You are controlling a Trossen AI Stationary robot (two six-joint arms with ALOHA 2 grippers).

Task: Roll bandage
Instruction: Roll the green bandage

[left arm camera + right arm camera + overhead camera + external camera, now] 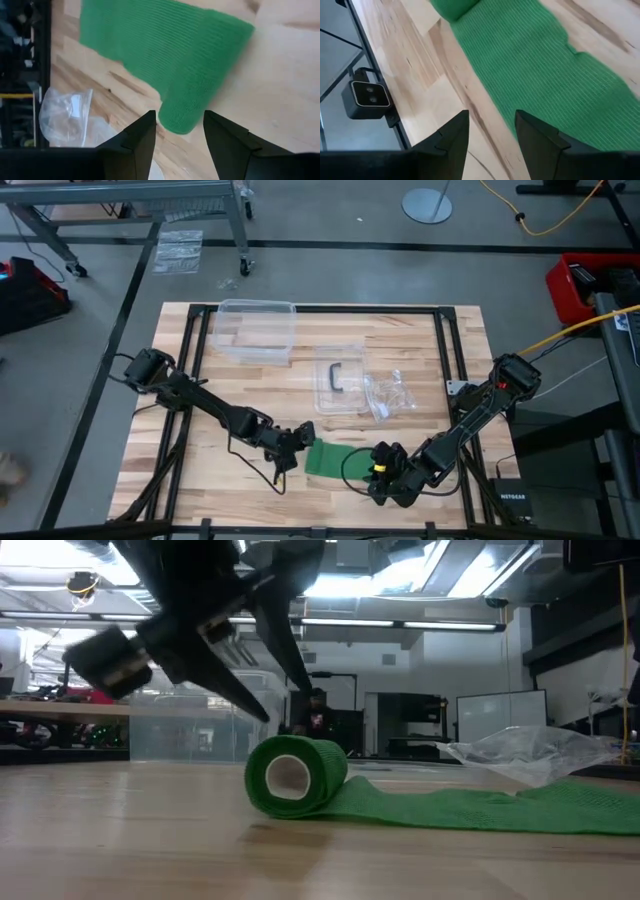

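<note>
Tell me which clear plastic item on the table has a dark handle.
The flat clear lid at mid-table, dark handle on top; the clear bin beyond and the crumpled bag beside it have none.

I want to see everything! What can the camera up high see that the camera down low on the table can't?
Only the high view shows the right gripper and both whole arms. Only the low view shows the hole in the rolled end and a person far behind. Both show the green bandage, the plastic bag and the left gripper.
</note>
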